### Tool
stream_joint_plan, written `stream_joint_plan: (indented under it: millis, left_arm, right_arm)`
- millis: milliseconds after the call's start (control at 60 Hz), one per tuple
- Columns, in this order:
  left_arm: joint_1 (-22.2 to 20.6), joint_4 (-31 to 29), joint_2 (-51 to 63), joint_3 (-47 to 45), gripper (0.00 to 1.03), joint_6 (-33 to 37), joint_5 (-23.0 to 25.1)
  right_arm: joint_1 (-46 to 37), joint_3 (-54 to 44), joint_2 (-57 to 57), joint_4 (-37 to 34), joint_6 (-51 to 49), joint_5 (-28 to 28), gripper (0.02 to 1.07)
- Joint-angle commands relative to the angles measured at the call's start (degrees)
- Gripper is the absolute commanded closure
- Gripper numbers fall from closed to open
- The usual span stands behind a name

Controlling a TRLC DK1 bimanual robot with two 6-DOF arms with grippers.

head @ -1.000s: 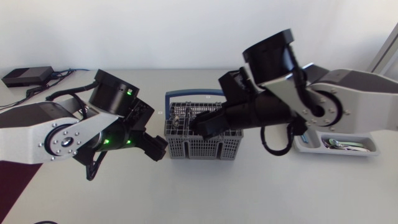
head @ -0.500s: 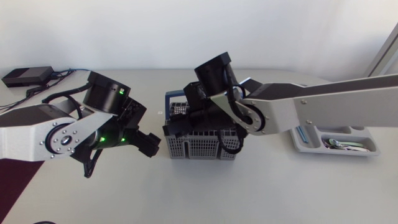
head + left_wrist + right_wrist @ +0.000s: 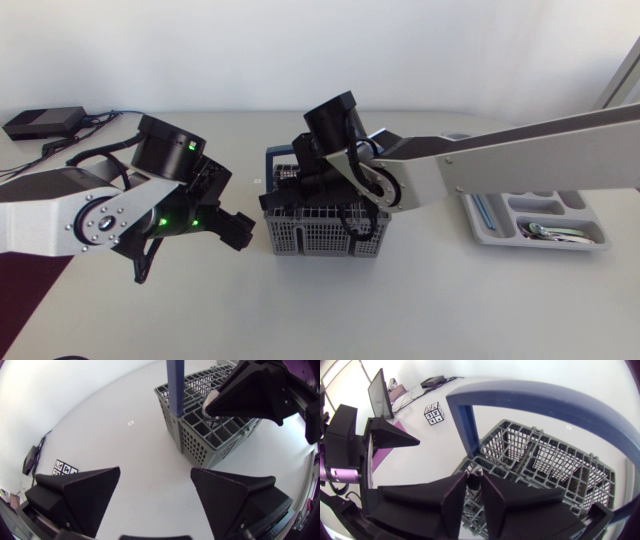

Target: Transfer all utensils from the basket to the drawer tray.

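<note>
The grey basket [image 3: 325,236] with a blue handle [image 3: 285,152] stands mid-table. My right arm comes in from the right, and its gripper [image 3: 475,493] is just above the basket's left end. Its fingers are shut on the top of a metal utensil [image 3: 475,479]. The left wrist view shows that gripper [image 3: 212,407] over the basket [image 3: 220,435] with the utensil's pale tip [image 3: 210,399] in it. My left gripper [image 3: 238,232] hovers open and holds nothing just left of the basket, fingers [image 3: 82,492] wide. The drawer tray [image 3: 590,243] at the right holds several utensils [image 3: 545,230].
A black box [image 3: 42,122] with cables lies at the back left. A dark purple mat [image 3: 18,295] covers the front left corner. A marker cube [image 3: 434,414] stands on the table beyond the basket in the right wrist view.
My right arm has stretched out toward the basket's left side, lowered its gripper to just above the basket, and its fingers have closed on the utensil. The left arm has barely shifted.
</note>
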Motion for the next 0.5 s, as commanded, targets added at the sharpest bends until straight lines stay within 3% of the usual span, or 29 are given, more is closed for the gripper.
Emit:
stream_joint_plan:
  millis: [0,133,483]
  left_arm:
    - [0.3,0.5,1.1,-1.8,0.05,1.2,0.3]
    - [0.1,0.7,1.1,-1.9,0.05,1.0,0.3]
    - [-0.5,0.8,0.4,-2.5,0.05,1.1,0.3]
  right_arm:
    - [-0.2,0.9,1.4,1.5,1.1,0.4,0.97]
    - [-0.2,0.6,1.4,1.7,0.8,0.4,1.02]
    - [-0.1,-2.8,-4.0,3.1,0.6,0.4,1.02]
